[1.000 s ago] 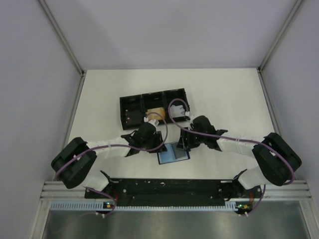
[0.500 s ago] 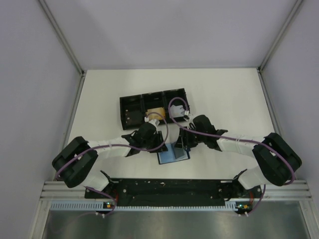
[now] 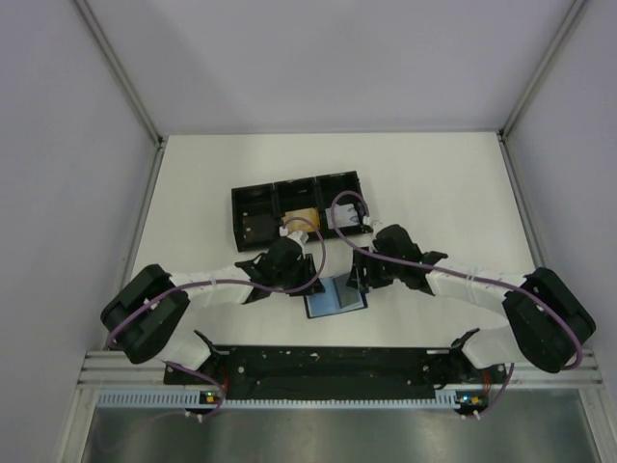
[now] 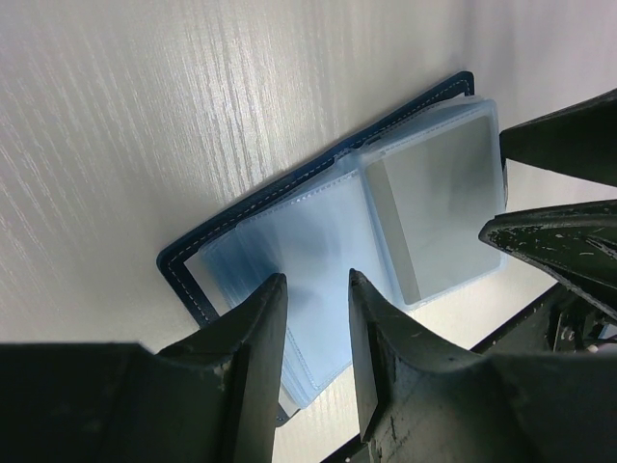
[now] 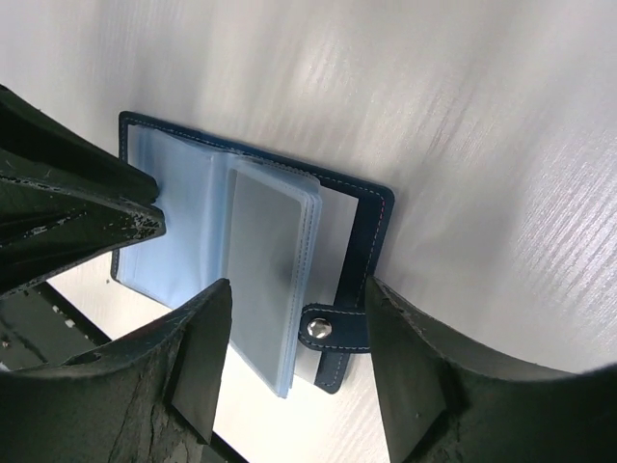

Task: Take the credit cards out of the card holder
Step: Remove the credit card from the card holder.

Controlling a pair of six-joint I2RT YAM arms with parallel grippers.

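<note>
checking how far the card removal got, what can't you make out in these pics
- Cards left in the holder: both wrist views, its frosted sleeves stack over each other, so filled or empty is unclear.
- Holder, top view: tiny, and partly covered by the left gripper and right gripper.
- Orange-tan item in the tray: top view, too small to call a card.

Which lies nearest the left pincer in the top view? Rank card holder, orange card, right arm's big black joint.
From the left pincer:
1. card holder, just right of it.
2. orange card, behind, in the tray's middle compartment.
3. right arm's big black joint, far right.
</note>
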